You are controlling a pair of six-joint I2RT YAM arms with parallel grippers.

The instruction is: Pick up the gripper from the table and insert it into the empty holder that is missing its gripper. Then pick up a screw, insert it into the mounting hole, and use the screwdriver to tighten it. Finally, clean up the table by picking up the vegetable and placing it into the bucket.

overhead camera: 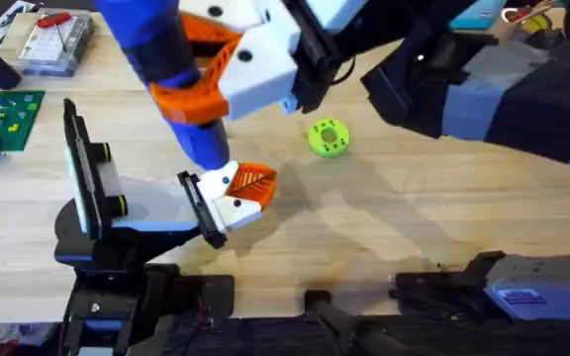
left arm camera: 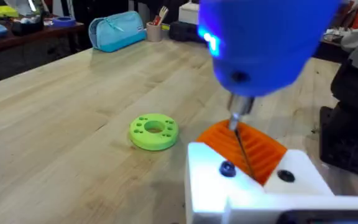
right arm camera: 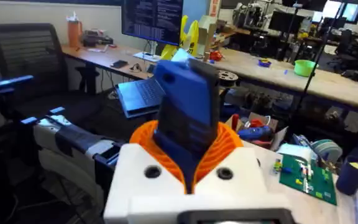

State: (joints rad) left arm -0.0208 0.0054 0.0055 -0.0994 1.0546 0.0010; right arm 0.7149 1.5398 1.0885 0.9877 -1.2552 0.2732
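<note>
right claw grips the smooth blue cylindrical screwdriver [overhead camera: 161,59], thin metal tip above the ribbed orange gripper [overhead camera: 245,190].

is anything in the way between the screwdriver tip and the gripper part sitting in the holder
Nothing visible. The screwdriver tip comes straight down toward the orange-and-white gripper in the holder; the green disc lies off to the side.

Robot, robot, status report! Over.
Right pincer shut on screwdriver. Tip down at gripper in holder. Green disc off to the side.
</note>
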